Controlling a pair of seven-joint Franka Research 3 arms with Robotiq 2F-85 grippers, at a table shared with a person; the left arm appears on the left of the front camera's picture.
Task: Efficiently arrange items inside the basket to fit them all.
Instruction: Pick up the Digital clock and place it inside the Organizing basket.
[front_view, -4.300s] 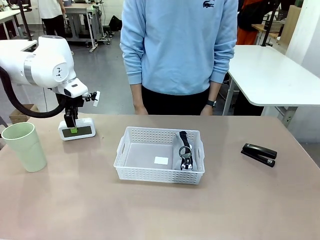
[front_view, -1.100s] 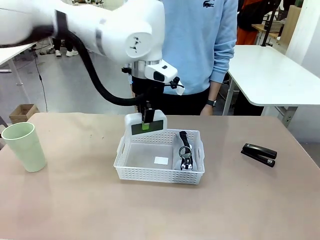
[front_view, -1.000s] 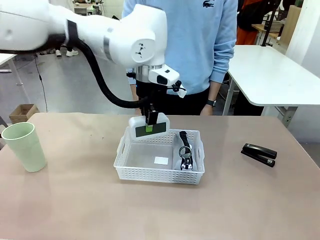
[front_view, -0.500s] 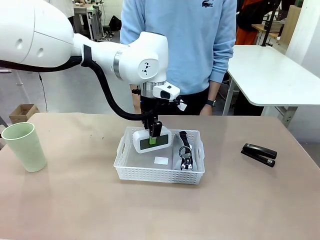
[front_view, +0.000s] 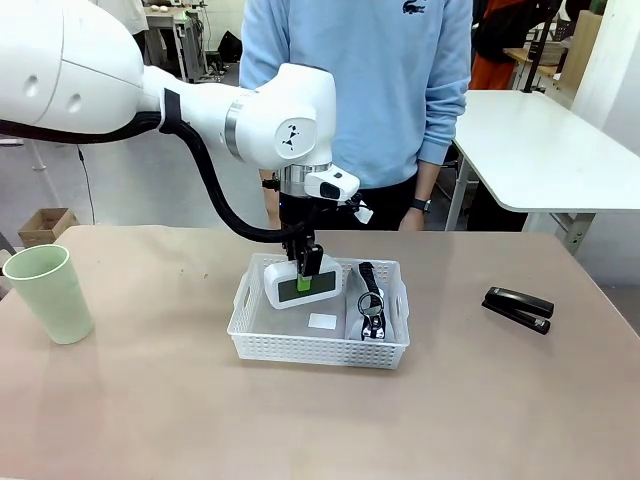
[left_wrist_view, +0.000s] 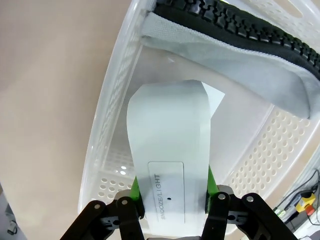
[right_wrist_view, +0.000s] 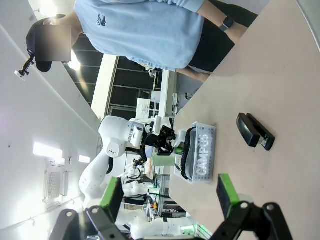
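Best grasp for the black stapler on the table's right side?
Top-down on the stapler, fingers across its narrow width near mid-length. It lies flat and alone, so both long sides are exposed. Probably best for the right gripper, which is open.

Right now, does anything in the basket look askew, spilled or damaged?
Nothing spilled or damaged. Two things sit askew: the grey zip case stands on its edge along the basket's right wall, and the white clock hangs tilted in the left gripper, inside the basket.
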